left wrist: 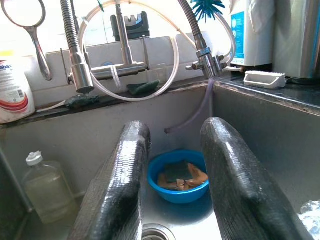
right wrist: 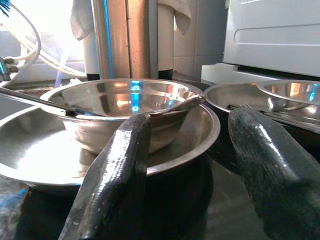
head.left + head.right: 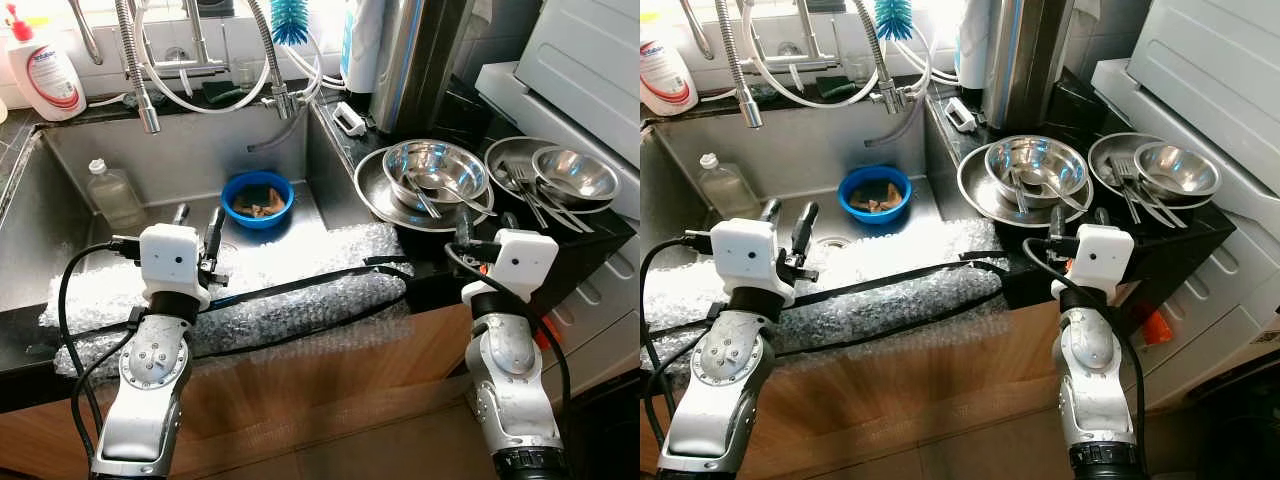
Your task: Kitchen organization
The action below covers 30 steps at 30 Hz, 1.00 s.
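Left eye view: a steel sink [image 3: 60, 240] set in a dark counter, with the robot's two arms raised at its front edge. The left gripper [image 3: 196, 228] is held over the front rim of the sink, its two black fingers [image 1: 120, 185] spread apart and holding nothing. Between those fingers, in the left wrist view, a blue bowl [image 1: 178, 176] stands on the sink floor near the drain; it contains a dark sponge and some orange-brown scraps. A clear plastic bottle [image 3: 112, 192] with a white cap stands against the sink's left wall. Bubble wrap [image 3: 300, 290] lies along the front edge of the sink, crossed by black cables. A pull-out faucet [image 3: 135, 65] and a blue brush [image 3: 290, 20] hang above the back of the sink, and a white detergent bottle [image 3: 45, 70] stands at the back left.

The right gripper [image 3: 486, 226] is held at the counter's front edge, just before a wide steel plate [image 3: 375, 195]. Its fingers [image 2: 115, 175] are likewise spread and empty. On the plate sits a steel bowl [image 3: 435, 165] with utensils leaning in it. Beside it, to the right, a second steel plate [image 3: 508, 150] carries a smaller steel bowl [image 3: 575, 173] and forks [image 3: 528, 192].
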Motion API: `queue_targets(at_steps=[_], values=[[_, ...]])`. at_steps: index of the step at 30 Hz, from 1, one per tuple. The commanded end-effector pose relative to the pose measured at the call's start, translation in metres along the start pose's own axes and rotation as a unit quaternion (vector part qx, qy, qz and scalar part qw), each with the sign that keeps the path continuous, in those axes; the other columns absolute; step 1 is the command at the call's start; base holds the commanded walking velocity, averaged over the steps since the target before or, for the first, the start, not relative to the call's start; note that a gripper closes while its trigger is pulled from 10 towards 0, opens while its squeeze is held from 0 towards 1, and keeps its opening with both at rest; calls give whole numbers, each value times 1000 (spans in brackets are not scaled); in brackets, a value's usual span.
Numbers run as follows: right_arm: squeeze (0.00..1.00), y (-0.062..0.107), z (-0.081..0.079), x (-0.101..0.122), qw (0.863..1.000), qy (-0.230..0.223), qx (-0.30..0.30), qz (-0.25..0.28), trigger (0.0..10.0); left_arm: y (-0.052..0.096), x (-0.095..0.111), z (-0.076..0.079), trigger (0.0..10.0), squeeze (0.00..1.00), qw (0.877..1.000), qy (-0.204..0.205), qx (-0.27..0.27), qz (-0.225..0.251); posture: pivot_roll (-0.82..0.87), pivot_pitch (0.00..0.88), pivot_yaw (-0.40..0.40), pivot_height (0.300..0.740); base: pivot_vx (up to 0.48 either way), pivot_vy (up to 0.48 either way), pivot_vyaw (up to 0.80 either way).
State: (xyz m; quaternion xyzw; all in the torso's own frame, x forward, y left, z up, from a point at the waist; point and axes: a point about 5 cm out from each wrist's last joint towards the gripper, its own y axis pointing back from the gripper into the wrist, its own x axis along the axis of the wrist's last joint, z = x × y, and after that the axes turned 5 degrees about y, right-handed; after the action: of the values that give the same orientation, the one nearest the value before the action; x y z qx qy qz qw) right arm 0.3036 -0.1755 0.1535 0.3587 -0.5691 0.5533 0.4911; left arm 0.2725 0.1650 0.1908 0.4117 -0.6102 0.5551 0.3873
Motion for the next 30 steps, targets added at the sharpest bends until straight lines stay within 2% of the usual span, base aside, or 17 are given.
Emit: queue_targets(at_steps=[1,25,30], values=[[0,-3,-2,10,1000,-8,2,22,10000,-1,4,1,10000,0,1000,-7,-5,9,66,98,-34,740,0,0,0],[0,-10,-3,14,999,-19,1,31,10000,0,3,3,10000,0,1000,-9,-8,8,64,100,-34,740,0,0,0],[0,-12,-5,11,999,-38,-6,18,10000,0,3,3,10000,0,1000,-10,-10,8,65,100,-33,740,0,0,0]])
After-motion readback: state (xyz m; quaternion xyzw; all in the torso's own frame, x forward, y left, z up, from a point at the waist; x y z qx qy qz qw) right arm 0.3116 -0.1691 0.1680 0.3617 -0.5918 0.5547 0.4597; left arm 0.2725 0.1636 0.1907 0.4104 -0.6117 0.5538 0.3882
